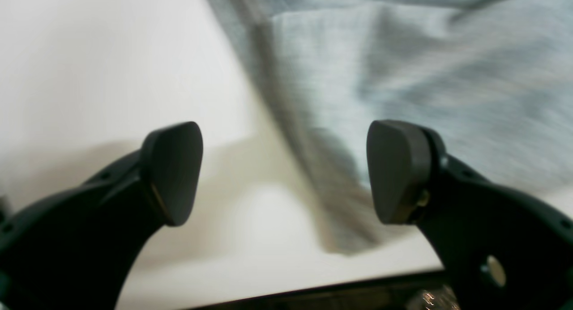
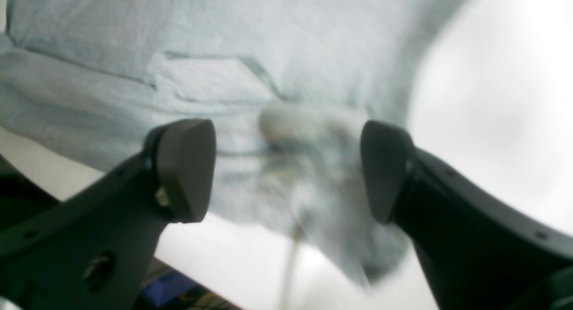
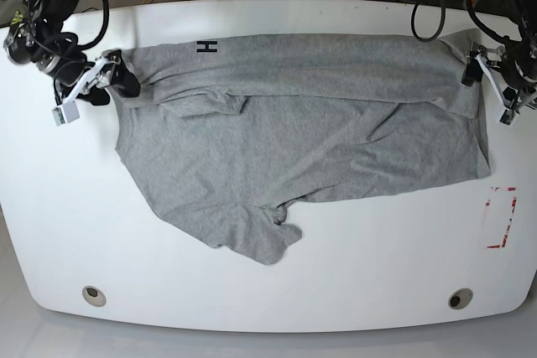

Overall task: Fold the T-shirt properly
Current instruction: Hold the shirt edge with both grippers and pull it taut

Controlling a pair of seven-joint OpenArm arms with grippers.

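Grey T-shirt spread across the white surface, upper portion folded down over the body, black letter "H" showing near the top fold. Left tool at the shirt's edge on the base view's right, jaws wide apart, blurred grey fabric hanging between and beyond the pads, gripped by neither. Right tool at the opposite edge, by the sleeve, jaws likewise spread, a bunched fold of cloth lying loose between them. One sleeve trailing toward the surface's near edge.
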